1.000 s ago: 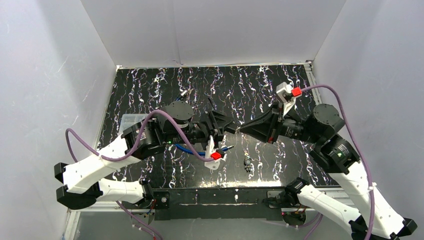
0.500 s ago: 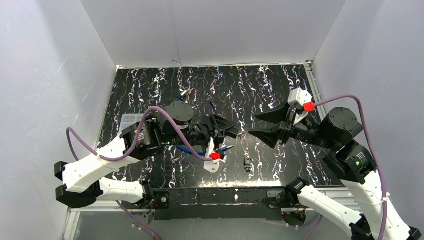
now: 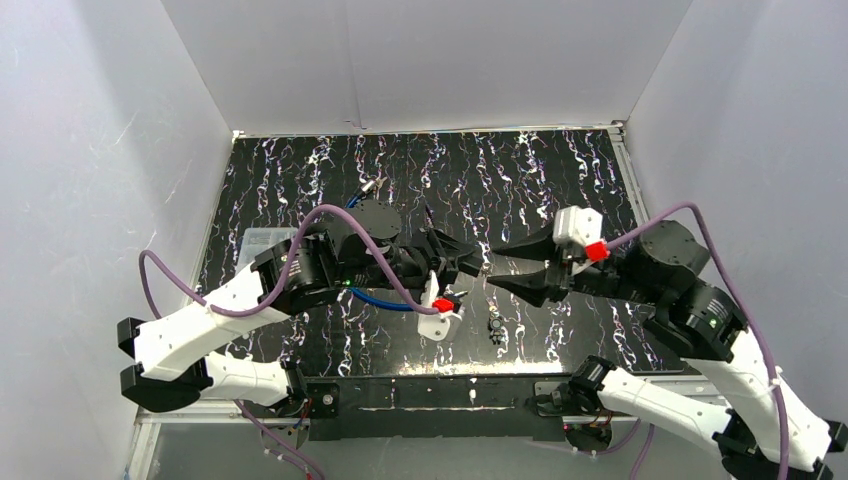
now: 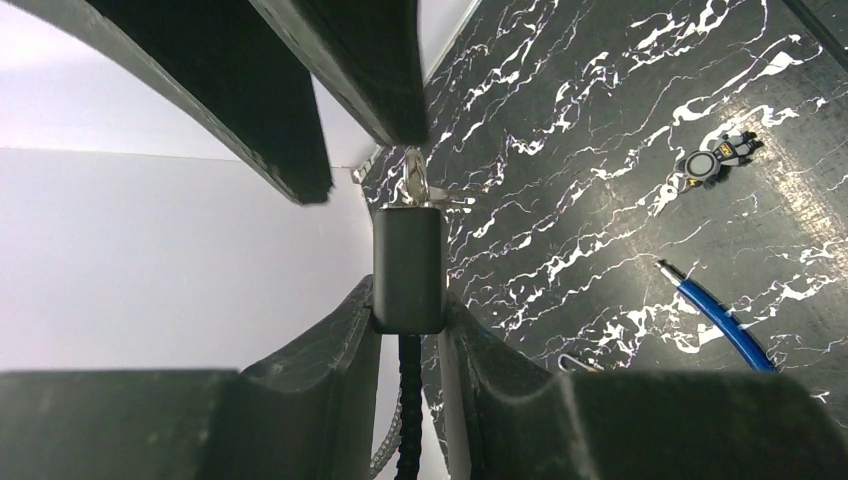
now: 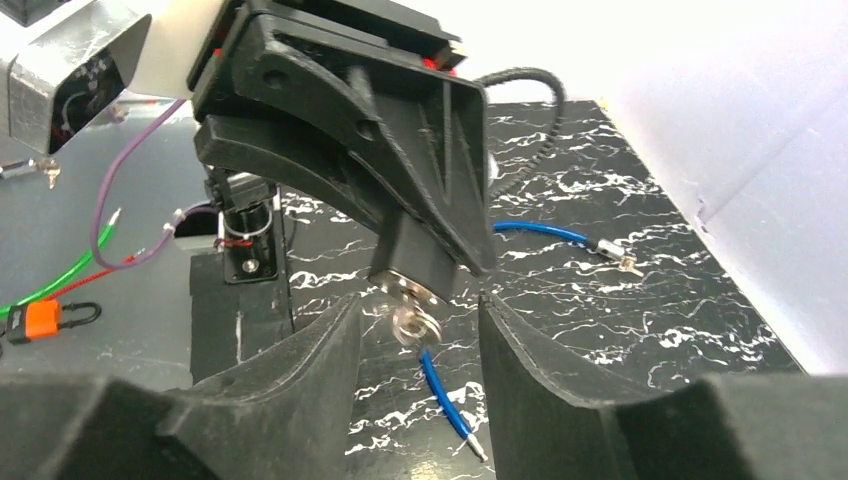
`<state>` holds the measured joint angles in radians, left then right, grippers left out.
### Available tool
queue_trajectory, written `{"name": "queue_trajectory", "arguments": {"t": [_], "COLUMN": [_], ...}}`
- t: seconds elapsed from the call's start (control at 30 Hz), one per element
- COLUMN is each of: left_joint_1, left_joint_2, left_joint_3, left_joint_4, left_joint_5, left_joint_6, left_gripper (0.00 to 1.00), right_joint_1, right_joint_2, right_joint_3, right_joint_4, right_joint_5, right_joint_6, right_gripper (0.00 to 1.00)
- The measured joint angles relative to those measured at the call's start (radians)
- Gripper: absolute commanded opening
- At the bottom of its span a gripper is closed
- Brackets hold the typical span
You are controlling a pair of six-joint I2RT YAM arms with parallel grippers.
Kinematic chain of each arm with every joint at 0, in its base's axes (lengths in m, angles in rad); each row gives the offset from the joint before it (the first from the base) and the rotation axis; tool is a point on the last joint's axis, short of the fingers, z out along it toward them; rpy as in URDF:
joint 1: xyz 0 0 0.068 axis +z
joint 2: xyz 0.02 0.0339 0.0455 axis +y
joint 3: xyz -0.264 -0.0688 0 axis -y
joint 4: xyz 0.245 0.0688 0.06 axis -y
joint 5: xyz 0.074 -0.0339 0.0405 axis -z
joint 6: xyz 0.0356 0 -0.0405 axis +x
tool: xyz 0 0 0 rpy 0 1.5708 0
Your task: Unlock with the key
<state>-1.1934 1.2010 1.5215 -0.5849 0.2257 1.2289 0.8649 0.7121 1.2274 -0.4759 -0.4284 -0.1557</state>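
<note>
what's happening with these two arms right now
The left gripper is clamped on a small black lock, holding it up above the table. A silver key sticks out of the lock's end. The right gripper has its fingers open on either side of that key without gripping it, so the unlocking turn is not yet done.

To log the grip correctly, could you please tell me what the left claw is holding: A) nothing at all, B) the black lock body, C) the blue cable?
B: the left claw is closed on the black lock body, the key sticking out of its end.
</note>
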Motion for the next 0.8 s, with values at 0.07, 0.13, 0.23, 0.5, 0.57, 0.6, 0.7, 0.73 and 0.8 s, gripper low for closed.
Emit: {"name": "queue_trajectory", "arguments": {"t": [0.07,0.13,0.23,0.5,0.57,0.6,0.7,0.73,0.8], "left_joint_1": [0.000,0.000,0.001,0.002,0.002,0.002,0.000,0.000,0.001], "left_joint_2": [0.004,0.005,0.005,0.007,0.006,0.006,0.006,0.006,0.007], "left_joint_3": [0.000,0.000,0.002,0.002,0.002,0.002,0.003,0.004,0.005], "left_joint_4": [-0.001,-0.001,-0.039,-0.037,-0.032,-0.028,-0.021,-0.019,-0.013], "left_joint_5": [-0.002,-0.002,-0.014,-0.025,-0.024,-0.024,-0.025,-0.028,-0.039], "left_joint_6": [-0.001,-0.002,-0.006,-0.005,-0.005,-0.005,-0.002,0.001,0.010], "left_gripper": [0.00,0.00,0.00,0.00,0.00,0.00,0.00,0.00,0.00], "right_joint_1": [0.060,0.113,0.182,0.239,0.239,0.237,0.237,0.238,0.239], "right_joint_2": [0.024,0.051,0.077,0.056,0.042,0.037,0.023,0.020,0.015], "right_joint_3": [0.000,0.000,0.002,0.002,0.000,-0.001,-0.006,-0.008,-0.013], "right_joint_4": [-0.002,-0.008,-0.022,-0.043,-0.064,-0.073,-0.085,-0.089,-0.091], "right_joint_5": [0.040,0.082,0.166,0.286,0.320,0.337,0.367,0.377,0.396], "right_joint_6": [-0.031,-0.058,-0.102,-0.140,-0.144,-0.145,-0.150,-0.152,-0.157], "right_gripper": [0.44,0.41,0.39,0.44,0.42,0.41,0.36,0.35,0.35]}}
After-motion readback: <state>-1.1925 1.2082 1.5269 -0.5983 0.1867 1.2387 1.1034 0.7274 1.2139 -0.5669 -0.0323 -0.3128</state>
